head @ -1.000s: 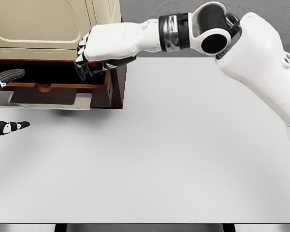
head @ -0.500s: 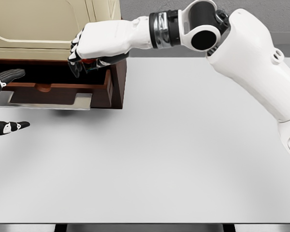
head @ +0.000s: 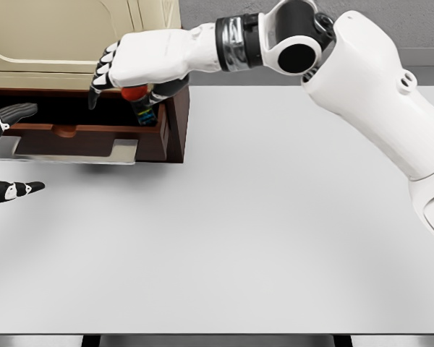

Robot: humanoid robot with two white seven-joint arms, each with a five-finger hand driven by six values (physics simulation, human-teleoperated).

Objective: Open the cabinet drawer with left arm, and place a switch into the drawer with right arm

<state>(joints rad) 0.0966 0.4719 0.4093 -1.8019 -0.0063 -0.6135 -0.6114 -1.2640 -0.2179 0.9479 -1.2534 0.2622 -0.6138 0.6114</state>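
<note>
Surface [head: 275, 231]: white, fills most of the head view. Cabinet [head: 72, 36] sits at its far-left corner, cream upper body on a dark wood base.

Right arm [head: 362, 94] enters from the right edge and reaches across to the cabinet. It is the only arm over the drawer.

Drawer [head: 79, 134]: pulled out toward the camera, wood front with a small handle notch, a grey plate just below its front edge. Interior is dark; contents, if any, can't be made out.

Right robot hand [head: 134, 69]: hangs over the right part of the open drawer, fingers opened and spread away from the switch [head: 139, 101]. The switch shows a red top under the palm and a dark body with a coloured patch lower down. It reaches down toward the drawer opening; can't tell if it touches the drawer floor.

Left robot hand [head: 3, 152]: only at the left edge, 2 black-tipped fingers visible, spread apart, holding nothing, beside the drawer front's left end.
</note>
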